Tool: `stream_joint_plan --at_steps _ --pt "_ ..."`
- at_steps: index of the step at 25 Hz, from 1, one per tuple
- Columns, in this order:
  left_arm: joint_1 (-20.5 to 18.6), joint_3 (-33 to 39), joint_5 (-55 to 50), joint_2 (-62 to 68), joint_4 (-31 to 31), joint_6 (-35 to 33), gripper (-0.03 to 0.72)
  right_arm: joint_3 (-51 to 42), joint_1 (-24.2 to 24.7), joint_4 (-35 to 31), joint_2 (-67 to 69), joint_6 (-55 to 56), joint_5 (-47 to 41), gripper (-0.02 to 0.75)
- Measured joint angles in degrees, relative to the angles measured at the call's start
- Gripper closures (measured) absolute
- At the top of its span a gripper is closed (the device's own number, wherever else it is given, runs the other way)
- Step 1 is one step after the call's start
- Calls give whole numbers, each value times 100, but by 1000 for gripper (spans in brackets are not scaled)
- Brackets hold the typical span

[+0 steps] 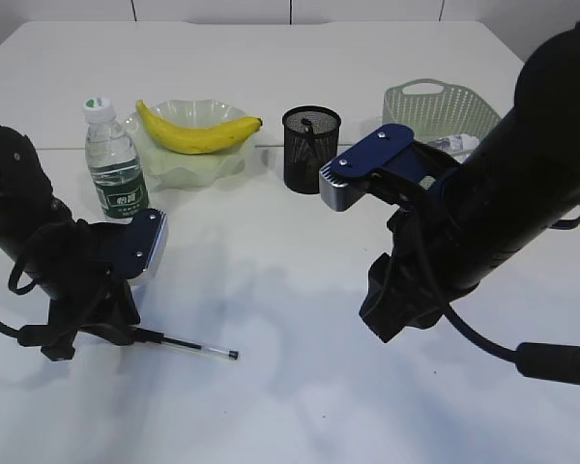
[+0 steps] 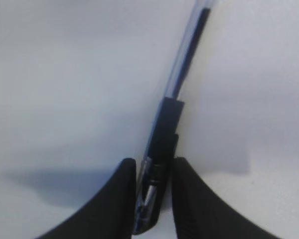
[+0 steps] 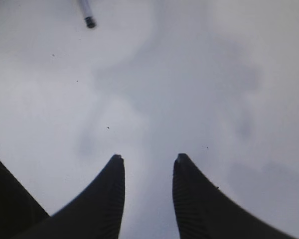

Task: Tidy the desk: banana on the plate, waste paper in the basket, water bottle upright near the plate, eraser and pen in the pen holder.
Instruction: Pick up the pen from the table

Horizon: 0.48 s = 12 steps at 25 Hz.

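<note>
A yellow banana [image 1: 201, 132] lies on a pale green plate [image 1: 188, 166]. The pen holder [image 1: 310, 148] is black mesh, the basket [image 1: 441, 109] light green lattice, the bottle [image 1: 114, 159] clear with a green label, the table [image 1: 300, 387] white.

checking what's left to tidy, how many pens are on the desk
1: the pen lies on the table at front left, its end between the left gripper fingers. The pen holder may hide more.

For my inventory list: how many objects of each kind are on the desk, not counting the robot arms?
Water bottle: 1
Banana: 1
Plate: 1
Pen holder: 1
Basket: 1
Pen: 1
Waste paper: 1
Total: 7
</note>
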<state>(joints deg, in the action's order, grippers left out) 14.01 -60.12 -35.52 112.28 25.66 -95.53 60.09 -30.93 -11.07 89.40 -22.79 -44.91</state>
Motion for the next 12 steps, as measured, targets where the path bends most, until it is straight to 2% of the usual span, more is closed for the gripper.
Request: stream_joint_plan --at_steps 12 --pt "0 0 -91 0 130 57 608 0 0 0 0 -22 0 489"
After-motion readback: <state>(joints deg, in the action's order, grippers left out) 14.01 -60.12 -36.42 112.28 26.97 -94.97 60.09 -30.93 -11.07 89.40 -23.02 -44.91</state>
